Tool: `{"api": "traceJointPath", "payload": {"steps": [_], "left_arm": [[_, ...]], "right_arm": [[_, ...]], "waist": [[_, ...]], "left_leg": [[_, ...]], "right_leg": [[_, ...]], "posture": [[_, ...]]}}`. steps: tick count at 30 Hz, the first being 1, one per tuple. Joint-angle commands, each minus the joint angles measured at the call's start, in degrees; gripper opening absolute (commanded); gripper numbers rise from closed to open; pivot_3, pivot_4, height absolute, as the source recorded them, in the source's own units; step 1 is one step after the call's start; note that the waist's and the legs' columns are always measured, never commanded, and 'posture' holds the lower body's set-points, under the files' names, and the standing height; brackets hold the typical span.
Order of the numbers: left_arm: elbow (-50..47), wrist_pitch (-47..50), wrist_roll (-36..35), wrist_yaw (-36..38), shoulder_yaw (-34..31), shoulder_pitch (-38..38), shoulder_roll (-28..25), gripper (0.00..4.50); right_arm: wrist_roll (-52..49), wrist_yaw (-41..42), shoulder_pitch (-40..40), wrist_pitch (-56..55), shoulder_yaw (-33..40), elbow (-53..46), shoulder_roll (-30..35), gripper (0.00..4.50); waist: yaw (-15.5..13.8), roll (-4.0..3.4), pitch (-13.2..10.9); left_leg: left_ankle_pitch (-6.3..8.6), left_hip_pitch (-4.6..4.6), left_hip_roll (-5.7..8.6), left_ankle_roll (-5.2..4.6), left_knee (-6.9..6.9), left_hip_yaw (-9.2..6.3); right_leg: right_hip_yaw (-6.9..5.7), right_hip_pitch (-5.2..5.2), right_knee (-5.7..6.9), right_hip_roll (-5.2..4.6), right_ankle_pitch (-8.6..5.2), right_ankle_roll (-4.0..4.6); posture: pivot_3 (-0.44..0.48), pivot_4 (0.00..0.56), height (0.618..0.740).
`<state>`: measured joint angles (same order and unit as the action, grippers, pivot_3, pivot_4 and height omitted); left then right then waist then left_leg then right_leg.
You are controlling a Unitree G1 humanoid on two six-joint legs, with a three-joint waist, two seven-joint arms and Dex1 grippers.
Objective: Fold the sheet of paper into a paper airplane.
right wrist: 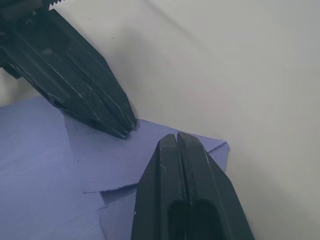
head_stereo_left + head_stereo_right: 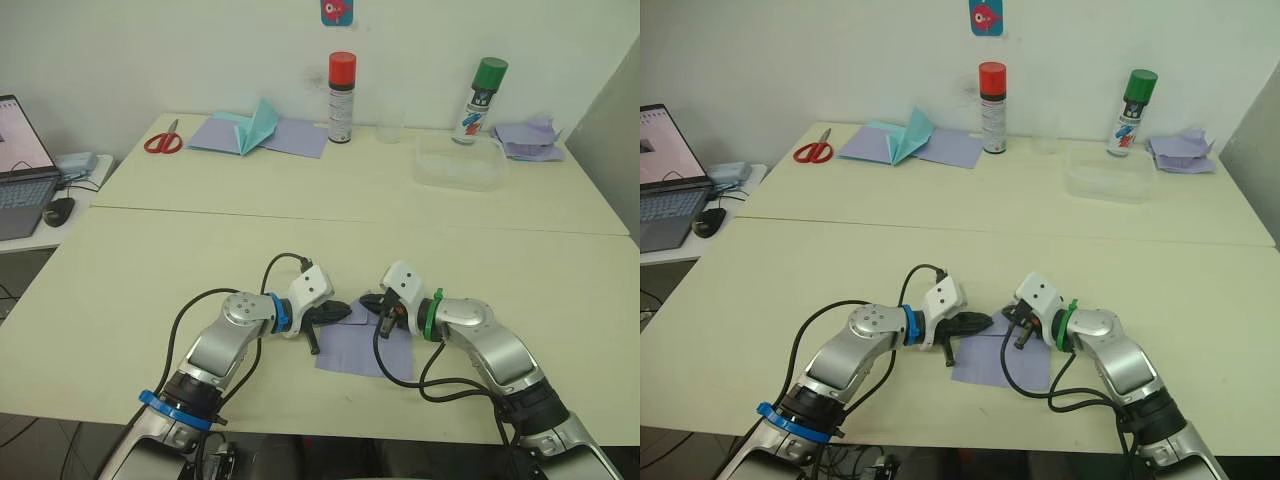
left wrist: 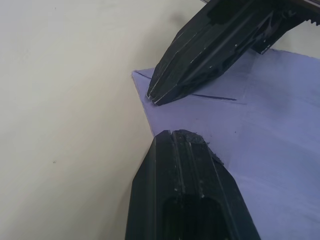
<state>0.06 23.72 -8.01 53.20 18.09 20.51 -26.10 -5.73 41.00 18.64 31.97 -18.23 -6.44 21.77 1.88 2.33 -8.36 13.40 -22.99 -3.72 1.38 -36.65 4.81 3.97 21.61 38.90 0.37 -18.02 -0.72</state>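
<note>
The thin pale lavender sheet of paper (image 2: pixel 366 345) lies flat near the cream table's (image 2: pixel 150 260) front edge, light, limp and easily creased, best pinned at its far folded edge, where the closed, empty left gripper (image 2: pixel 338 312) and right gripper (image 2: pixel 368 300) press.

- Right gripper (image 1: pixel 176 137): two black fingers pressed flat together, no gap between them, tips resting on the far corner of the sheet of paper (image 1: pixel 55 170).
- Left gripper (image 1: pixel 127 127): black, ribbed, reaching in from the opposite side; its fingers also closed to a single point, tip touching the paper just beside the right gripper's tip.
- Sheet of paper: pale lavender, lying flat; one corner turned over as a small flap, its cut edge crossing between the two grippers; a thin crease line runs under the left gripper.
- Table (image 1: pixel 250 75): plain cream surface, bare beyond the paper's corner.
</note>
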Motion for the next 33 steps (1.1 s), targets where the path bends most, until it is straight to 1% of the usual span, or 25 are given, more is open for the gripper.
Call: {"api": "traceJointPath", "payload": {"steps": [1, 6, 10, 13, 15, 17, 19, 23, 25, 28, 33], "left_arm": [[0.21, 4.86, 0.61, 0.51, 0.76, -2.69, -2.53, 0.02], [-3.84, 11.41, -1.89, 1.46, -0.5, -5.05, -6.22, 0.02], [-5.25, 13.04, -2.96, 0.93, -1.96, -6.82, -8.37, 0.02], [-7.55, 11.68, -7.05, 0.85, -6.98, -5.71, -7.47, 0.02], [-8.25, 11.7, -8.71, 0.85, -8.61, -5.05, -7.22, 0.02], [-9.96, 11.64, -11.57, 0.66, -11.06, -3.22, -5.82, 0.02], [-11.21, 11.76, -13.15, 0.95, -11.84, -1.88, -5.1, 0.02], [-11.75, 10.8, -12.7, -0.22, -10.25, -0.86, -3.12, 0.02], [-11.16, 8.97, -10.15, -0.42, -7.36, -1.44, -2.97, 0.02], [-7.29, 2.98, -3.81, -1.93, -2.56, -1.95, -2.88, 0.02], [-3.29, 0.11, -0.46, -2.84, 0.58, -2.42, -1.78, 0.02]], "right_arm": [[0.99, 0.35, -1.46, 1.85, -2.39, 1.33, 0.36, 0.0], [1.26, 0.48, -0.91, 1.6, -2.46, 2.25, 0.59, 0.0], [1.3, 0.36, -0.45, 1.52, -2.52, 2.78, 0.49, 0.0], [1.22, 0.36, -0.22, 1.51, -2.63, 3.03, 0.41, 0.0], [1.19, 0.38, -0.13, 1.46, -2.68, 3.18, 0.4, 0.0], [1.2, 0.43, 0.03, 1.32, -2.66, 3.4, 0.4, 0.0], [1.23, 0.52, 0.2, 1.16, -2.63, 3.63, 0.45, 0.0], [1.19, 0.6, 0.14, 1.21, -2.62, 3.44, 0.64, 0.0], [1.14, 0.55, 0.11, 1.3, -2.58, 3.21, 0.61, 0.0], [1.03, 0.39, 0.23, 1.37, -2.43, 2.97, 0.43, 0.0], [0.68, 0.0, 0.27, 1.37, -2.04, 2.04, 0.02, 0.0]], "waist": [[0.02, -0.01, 0.01], [0.09, -0.01, 0.04], [0.17, 0.0, 0.09], [0.38, 0.0, 0.08], [0.38, 0.0, 0.06], [0.38, 0.02, 0.03], [0.31, 0.07, 0.0], [0.39, 0.06, 0.0], [0.4, 0.06, 0.0], [0.41, 0.06, 0.0], [0.39, 0.07, 0.0]], "left_leg": [[0.0, 0.01, 0.0, 0.0, 0.02, 0.0], [0.0, 0.04, -0.02, 0.0, 0.04, 0.0], [0.0, 0.09, -0.02, 0.01, 0.12, 0.01], [0.0, 0.11, -0.03, 0.01, 0.18, 0.01], [0.0, 0.08, -0.04, 0.01, 0.22, 0.0], [-0.01, 0.07, -0.03, 0.02, 0.22, 0.0], [-0.01, 0.04, -0.03, 0.02, 0.22, 0.0], [-0.01, 0.05, 0.0, 0.03, 0.22, 0.04], [-0.01, 0.05, 0.0, 0.03, 0.22, 0.04], [-0.01, 0.05, 0.0, 0.03, 0.23, 0.04], [-0.02, 0.04, 0.0, 0.03, 0.22, 0.04]], "right_leg": [[0.0, 0.0, 0.0, 0.0, 0.0, 0.0], [0.0, 0.01, 0.0, 0.0, -0.02, 0.02], [0.0, 0.0, 0.0, 0.0, -0.08, 0.11], [0.0, 0.01, 0.0, 0.0, -0.09, 0.12], [-0.03, 0.06, 0.01, 0.0, -0.09, 0.13], [-0.03, 0.07, 0.01, 0.0, -0.09, 0.13], [-0.03, 0.09, 0.01, 0.0, -0.09, 0.13], [0.02, 0.08, 0.01, 0.0, -0.09, 0.13], [0.01, 0.08, 0.01, 0.0, -0.09, 0.13], [0.02, 0.1, 0.01, 0.0, -0.09, 0.13], [0.02, 0.1, 0.01, -0.01, -0.08, 0.14]], "posture": [[0.0, 0.15, 0.74], [0.0, 0.15, 0.74], [0.0, 0.15, 0.74], [0.0, 0.15, 0.74], [0.0, 0.15, 0.74], [0.0, 0.15, 0.74], [0.0, 0.15, 0.74], [0.0, 0.15, 0.74], [0.0, 0.15, 0.74], [0.0, 0.15, 0.74], [0.0, 0.15, 0.74]]}}
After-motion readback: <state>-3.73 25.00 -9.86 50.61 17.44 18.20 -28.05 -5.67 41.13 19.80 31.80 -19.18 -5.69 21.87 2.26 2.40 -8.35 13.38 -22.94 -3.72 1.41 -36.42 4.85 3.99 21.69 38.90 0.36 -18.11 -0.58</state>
